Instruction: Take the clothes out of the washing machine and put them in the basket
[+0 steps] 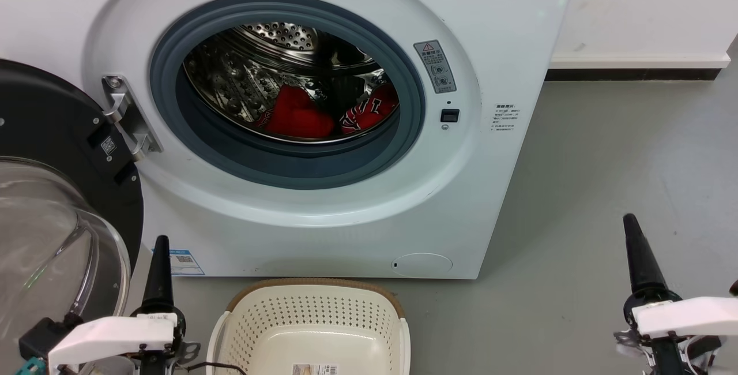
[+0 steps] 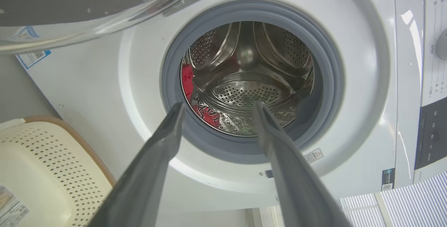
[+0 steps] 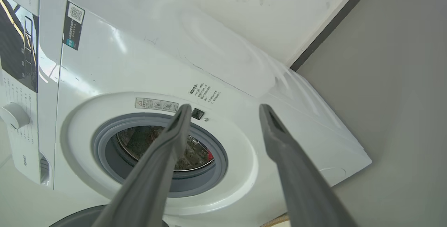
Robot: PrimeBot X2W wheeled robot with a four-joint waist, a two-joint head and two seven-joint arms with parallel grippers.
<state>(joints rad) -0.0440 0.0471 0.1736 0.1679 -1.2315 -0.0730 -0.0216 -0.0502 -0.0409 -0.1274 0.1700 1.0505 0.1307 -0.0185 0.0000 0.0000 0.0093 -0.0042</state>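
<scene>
The washing machine [image 1: 496, 34] stands with its door [image 1: 34, 132] swung open to the left. Two red clothes lie low in the steel drum: a plain one [image 1: 297, 114] and, to its right, a jersey with lettering [image 1: 369, 111]. The cream basket [image 1: 311, 284] sits on the floor just in front of the machine, with nothing in it. My left gripper [image 2: 219, 104] is open and holds nothing. It hangs outside the porthole and points into the drum, where the clothes [image 2: 209, 114] show. My right gripper [image 3: 226, 106] is open too, off to the machine's right.
The glass door bulges out at the lower left, close beside my left arm [image 1: 109, 334]. Grey floor [image 1: 605, 179] stretches to the right of the machine up to a white wall with a dark skirting strip [image 1: 634, 74].
</scene>
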